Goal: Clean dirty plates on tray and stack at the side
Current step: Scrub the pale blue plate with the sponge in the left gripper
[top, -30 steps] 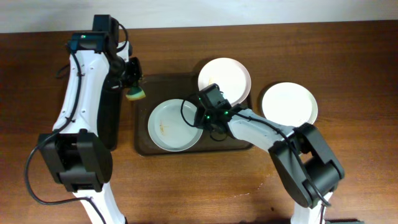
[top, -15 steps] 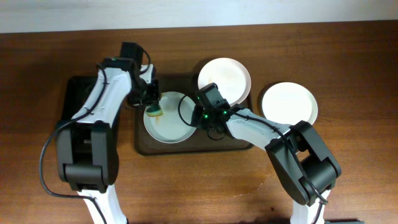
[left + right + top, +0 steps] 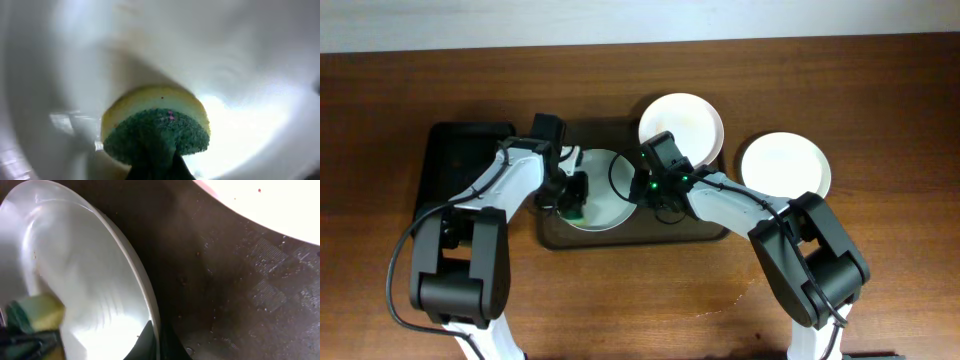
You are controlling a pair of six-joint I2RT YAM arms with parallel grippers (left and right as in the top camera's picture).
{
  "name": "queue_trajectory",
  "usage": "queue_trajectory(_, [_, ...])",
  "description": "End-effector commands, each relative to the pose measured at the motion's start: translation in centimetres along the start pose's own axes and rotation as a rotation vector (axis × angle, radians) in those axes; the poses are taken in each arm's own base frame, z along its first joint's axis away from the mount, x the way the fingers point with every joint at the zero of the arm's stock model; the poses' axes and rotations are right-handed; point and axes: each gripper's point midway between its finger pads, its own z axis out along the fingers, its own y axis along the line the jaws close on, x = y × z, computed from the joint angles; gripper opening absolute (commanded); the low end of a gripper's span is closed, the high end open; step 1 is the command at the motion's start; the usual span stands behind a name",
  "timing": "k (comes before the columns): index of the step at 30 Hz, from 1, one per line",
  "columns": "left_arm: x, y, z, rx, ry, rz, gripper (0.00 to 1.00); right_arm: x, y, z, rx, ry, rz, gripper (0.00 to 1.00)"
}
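Overhead view: a brown tray (image 3: 610,238) sits mid-table (image 3: 880,80) and holds a white plate (image 3: 605,205) in its left half. A second plate (image 3: 681,125) lies over the tray's far right corner, partly past the edge. A third plate (image 3: 785,167) rests on the bare table to the right, apart from the tray. A black tray (image 3: 455,150) lies to the left, partly under the left arm.

The left claw (image 3: 570,195) is closed on a yellow and green sponge (image 3: 572,207) and sits over the left part of the plate in the tray. The left wrist view shows the sponge (image 3: 155,132), green side toward the camera, pressed against the plate's white inside (image 3: 240,60).

The right claw (image 3: 642,188) is pinched shut on that plate's right rim. The right wrist view shows the rim running down between the fingertips (image 3: 150,339), with the plate (image 3: 85,270) in the tray (image 3: 215,280). The sponge (image 3: 42,312) is at its lower left, and a few brown specks sit near its far rim. The second plate's edge (image 3: 270,205) shows at top right.

Half a second ago the sponge was at the plate's upper left rim; it now lies lower, at the lower left rim. A second ago the left claw was off the tray, near the black tray. The right claw has since closed on the rim.
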Motion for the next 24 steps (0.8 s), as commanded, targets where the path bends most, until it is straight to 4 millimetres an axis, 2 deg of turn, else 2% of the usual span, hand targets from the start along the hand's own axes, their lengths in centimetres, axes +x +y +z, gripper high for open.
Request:
queue_trajectory(1, [1.3,-1.6,4.0,0.121,0.046,0.121,0.01,0.0,-1.1,0.6,0.027,0.010,0.014,0.04])
queue_trajectory(3, [-1.0,-1.1,4.1,0.082,-0.048,0.119,0.01,0.0,-1.1,0.6,0.030,0.013,0.015,0.04])
queue_trajectory(5, [-3.5,2.5,3.9,-0.126,-0.162,-0.002,0.01,0.1,-1.2,0.6,0.032,0.015,0.015,0.04])
queue_trajectory(7, [-4.6,5.3,3.2,-0.284,-0.233,-0.098,0.01,0.1,-1.2,0.6,0.032,0.014,0.015,0.04])
queue_trajectory(9, [-3.7,8.3,2.2,-0.458,-0.242,-0.194,0.01,0.1,-1.2,0.6,0.032,0.014,0.015,0.04])
queue_trajectory(11, [-1.7,10.1,1.8,-0.569,-0.209,-0.257,0.01,0.1,-1.2,0.6,0.032,0.014,0.015,0.04])
queue_trajectory(12, [-0.6,10.2,2.1,-0.574,-0.170,-0.254,0.01,0.1,-1.2,0.6,0.032,0.014,0.015,0.04])
queue_trajectory(13, [0.3,9.8,2.6,-0.551,-0.129,-0.248,0.01,0.0,-1.2,0.6,0.032,0.014,0.015,0.04])
queue_trajectory(14, [1.5,8.2,3.6,-0.459,-0.055,-0.198,0.01,0.0,-1.2,0.6,0.032,0.014,0.015,0.04])
queue_trajectory(17, [4.1,1.4,5.5,-0.087,0.102,-0.055,0.01,0.0,-1.2,0.6,0.034,0.011,0.015,0.04])
queue_trajectory(18, [4.6,-1.0,5.6,0.053,0.130,-0.008,0.01,0.0,-1.2,0.6,0.034,0.010,0.015,0.04])
queue_trajectory(19, [4.7,-2.4,5.5,0.132,0.135,0.026,0.01,-0.1,-1.2,0.5,0.033,0.009,0.016,0.04])
queue_trajectory(21, [3.9,-4.1,5.3,0.233,0.103,0.058,0.01,-0.2,-1.3,0.5,0.034,0.008,0.018,0.04])
queue_trajectory(24, [2.1,-3.7,5.4,0.214,0.030,0.055,0.01,-0.1,-1.4,0.5,0.036,0.010,0.019,0.04])
